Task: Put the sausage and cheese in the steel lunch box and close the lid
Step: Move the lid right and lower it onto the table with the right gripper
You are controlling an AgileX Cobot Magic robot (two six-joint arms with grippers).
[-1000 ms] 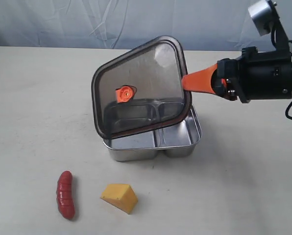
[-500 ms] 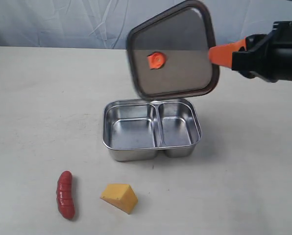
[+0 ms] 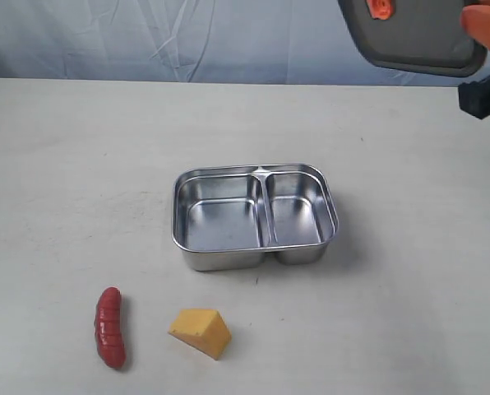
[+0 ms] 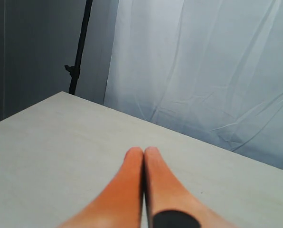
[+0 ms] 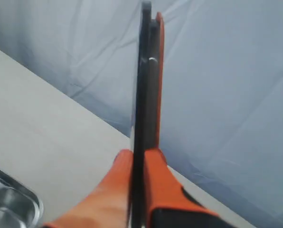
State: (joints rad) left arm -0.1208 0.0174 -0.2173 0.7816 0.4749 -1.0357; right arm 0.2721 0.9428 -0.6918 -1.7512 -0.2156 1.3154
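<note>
Count: 1 sausage (image 3: 109, 327), 1 cheese (image 3: 201, 332), 1 box (image 3: 220, 262), 1 lid (image 3: 418, 37), prob. aloft.

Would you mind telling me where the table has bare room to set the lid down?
The widest bare stretch of table lies left of the steel lunch box, behind the sausage. Right of the box it is bare too, as is the strip behind it. The front left is crowded: sausage and cheese lie close together.
</note>
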